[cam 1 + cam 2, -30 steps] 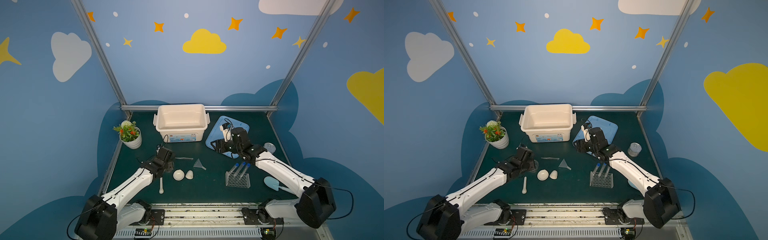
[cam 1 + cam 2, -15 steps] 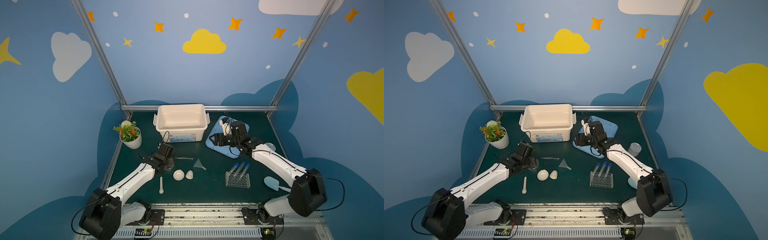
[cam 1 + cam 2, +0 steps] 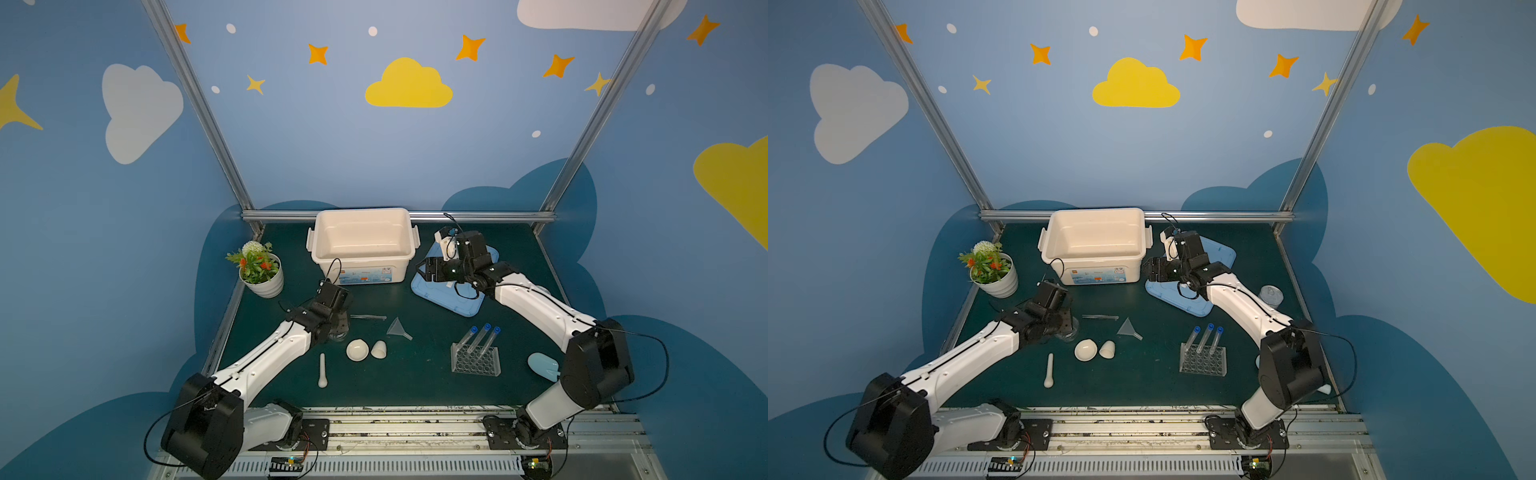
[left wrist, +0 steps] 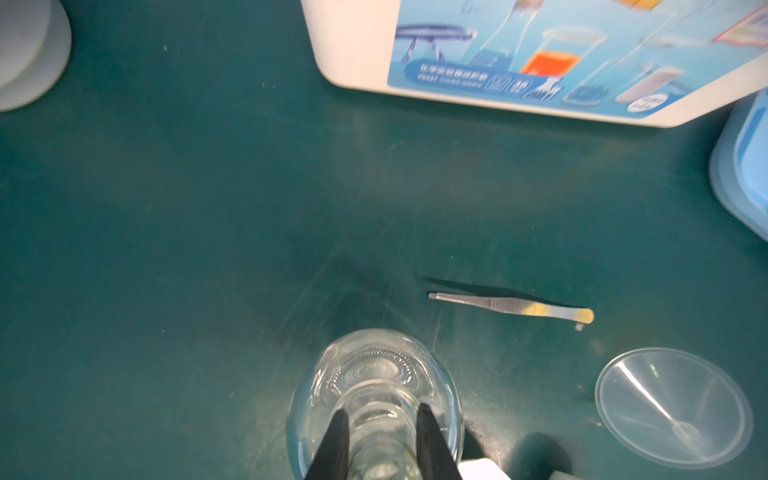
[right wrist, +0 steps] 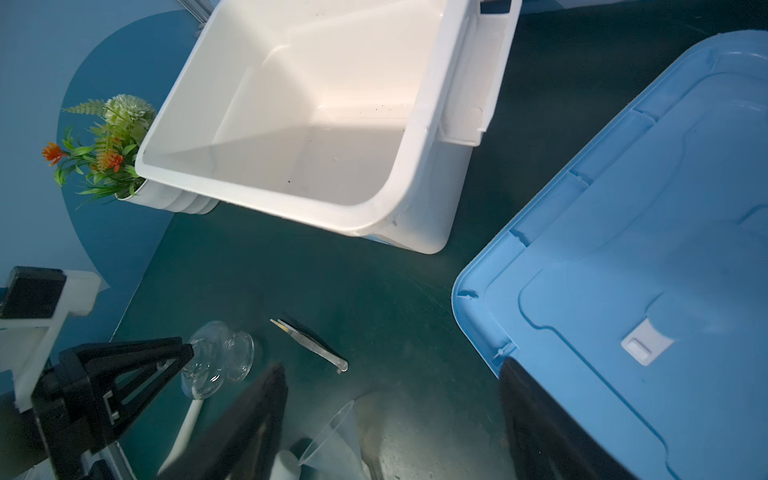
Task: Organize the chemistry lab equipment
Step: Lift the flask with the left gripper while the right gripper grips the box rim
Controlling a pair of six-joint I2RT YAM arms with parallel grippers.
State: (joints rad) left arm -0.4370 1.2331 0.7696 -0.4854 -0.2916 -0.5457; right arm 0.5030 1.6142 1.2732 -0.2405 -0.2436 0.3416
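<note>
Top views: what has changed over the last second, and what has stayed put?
The left gripper closed on the neck of the round glass flask and edged slightly toward the white bin. The right gripper, open, swung back and leftward over the blue lid, nearer that bin. The tweezers, funnel, bowl, cup, pestle, rack and test tubes lie where they were.

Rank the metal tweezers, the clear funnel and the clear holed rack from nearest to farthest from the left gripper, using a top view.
From the left gripper, closed on the round glass flask:
1. metal tweezers, just to its right.
2. clear funnel, farther right.
3. clear holed rack, far right, toward the front.
</note>
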